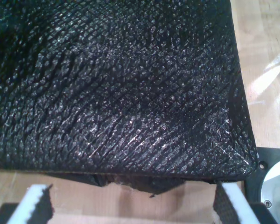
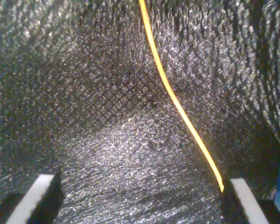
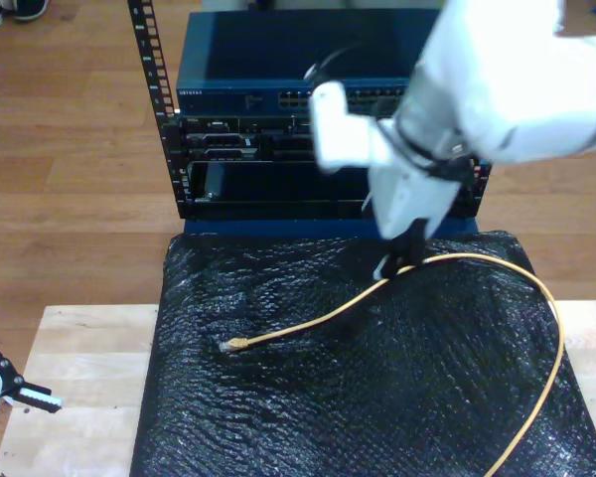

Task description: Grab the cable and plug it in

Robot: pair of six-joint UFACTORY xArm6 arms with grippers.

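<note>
Cable (image 2: 177, 105) on black mat (image 2: 84, 93) | touching one second-gripper (image 2: 140, 198) finger (image 2: 242, 200) | fingers apart

A: What lies on the black mat (image 3: 377, 397)?

B: The cable (image 3: 377, 294), yellow-orange. Its clear plug (image 3: 230, 346) rests toward the exterior view's left; the cable rises to the middle, loops round the right side and runs off the bottom edge.

A: And the arm?

B: A white arm (image 3: 457, 99) reaches in from the exterior view's upper right. My second gripper (image 3: 397, 256) sits right at the cable's high point; whether it pinches the cable, I cannot tell.

A: Anything else?

B: My first gripper (image 3: 25, 393) is at the lower left over the wooden tabletop (image 3: 79, 397), jaws apart. Behind the mat stands a rack (image 3: 278, 129) of network gear.
</note>
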